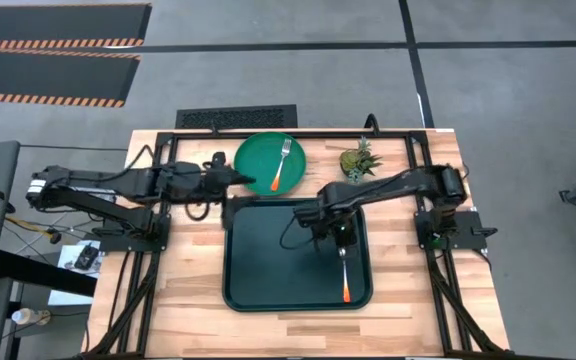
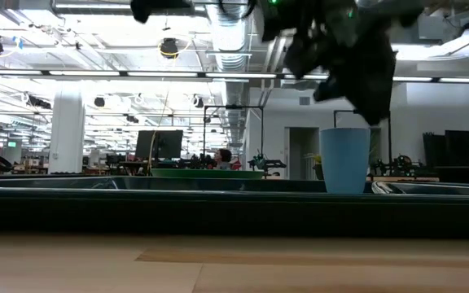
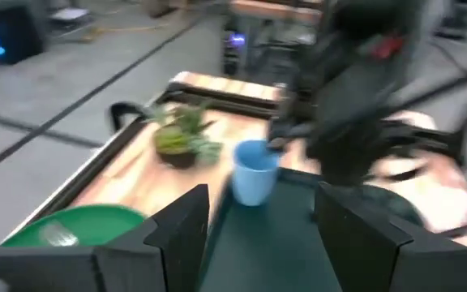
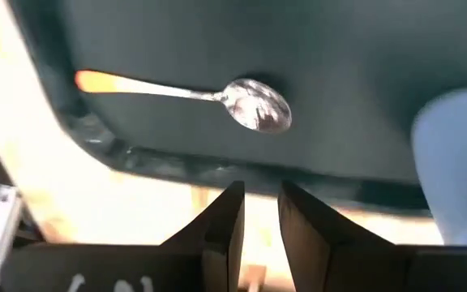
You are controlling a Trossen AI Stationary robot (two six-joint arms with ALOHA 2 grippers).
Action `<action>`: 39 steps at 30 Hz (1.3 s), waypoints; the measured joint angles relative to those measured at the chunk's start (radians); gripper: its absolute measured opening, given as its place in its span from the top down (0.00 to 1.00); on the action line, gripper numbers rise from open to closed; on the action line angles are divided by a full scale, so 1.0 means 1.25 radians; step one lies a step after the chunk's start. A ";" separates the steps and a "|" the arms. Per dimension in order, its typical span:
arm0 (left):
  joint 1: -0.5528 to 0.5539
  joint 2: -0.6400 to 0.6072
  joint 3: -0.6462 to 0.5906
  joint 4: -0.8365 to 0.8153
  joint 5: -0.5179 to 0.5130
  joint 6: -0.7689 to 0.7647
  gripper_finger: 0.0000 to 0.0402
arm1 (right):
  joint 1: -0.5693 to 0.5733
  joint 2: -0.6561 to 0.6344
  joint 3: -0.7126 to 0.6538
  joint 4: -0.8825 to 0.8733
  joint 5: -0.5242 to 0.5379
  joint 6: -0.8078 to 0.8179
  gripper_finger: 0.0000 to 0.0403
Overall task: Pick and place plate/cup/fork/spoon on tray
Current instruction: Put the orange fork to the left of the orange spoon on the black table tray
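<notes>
We see the green plate (image 1: pixel 268 160), fork (image 1: pixel 281 163) aboard, beside our open left gripper (image 1: pixel 236 178): light, stiff, slippery, best pinched at its rim. Our right gripper (image 1: pixel 340 234) looks nearly shut, empty, over the tray (image 1: pixel 253 270).

Dishes and cutlery, partly on the tray

The dark tray (image 1: pixel 243 290) lies at the table's middle, holding the upright blue cup (image 2: pixel 345 159) and the orange-handled spoon (image 1: pixel 344 270) near its right edge. The green plate (image 1: pixel 258 160) sits beyond the tray's far edge, with the fork (image 1: pixel 281 165) on it.

Bare tray (image 1: pixel 258 260) half beside spoon (image 1: pixel 344 272), cup (image 2: pixel 345 159).
</notes>
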 joint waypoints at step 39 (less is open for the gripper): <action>0.340 0.763 0.135 0.189 -0.046 -0.260 0.66 | 0.187 -0.313 0.006 0.239 0.205 0.322 0.75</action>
